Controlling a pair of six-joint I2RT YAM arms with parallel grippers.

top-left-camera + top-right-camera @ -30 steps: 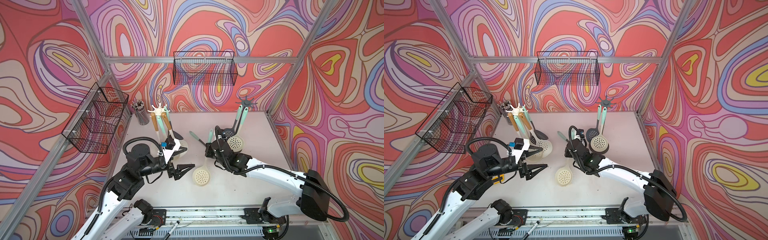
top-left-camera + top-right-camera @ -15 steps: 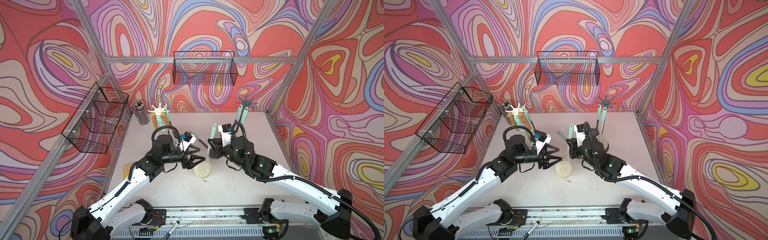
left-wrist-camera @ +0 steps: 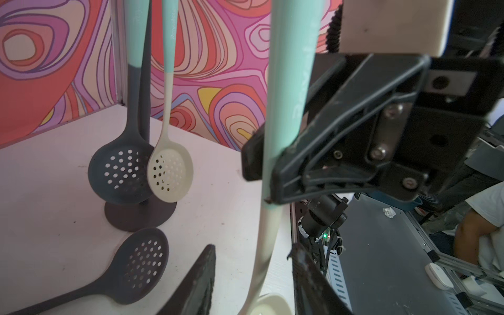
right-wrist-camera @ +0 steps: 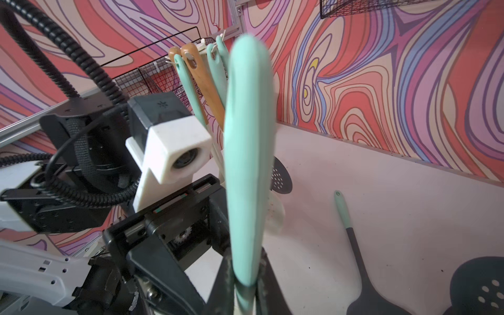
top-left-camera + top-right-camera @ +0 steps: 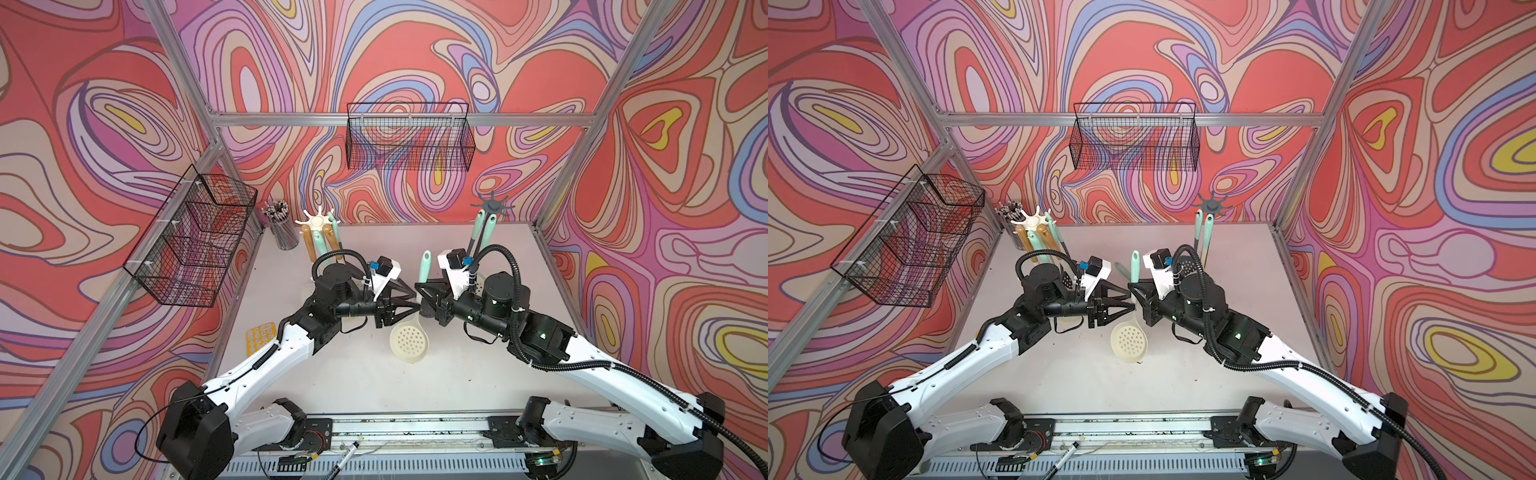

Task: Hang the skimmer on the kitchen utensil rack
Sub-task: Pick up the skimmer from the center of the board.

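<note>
right tool (image 3: 268, 166) clamping skimmer (image 5: 409, 343) (upright), left tool (image 3: 252, 249) straddling it

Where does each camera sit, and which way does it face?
Top views: high over the robot, looking down on the table; left arm and right arm show.
Left wrist: on the left arm, looking past the left gripper at the right gripper clamped on the skimmer.
Right wrist: on the right arm, facing the left wrist camera and hanging utensils.
Shared: both wrist views show the skimmer's teal handle.

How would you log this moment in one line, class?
skimmer: held handle-up, not hung | right pincer: shut on skimmer | left pincer: open around skimmer
</note>
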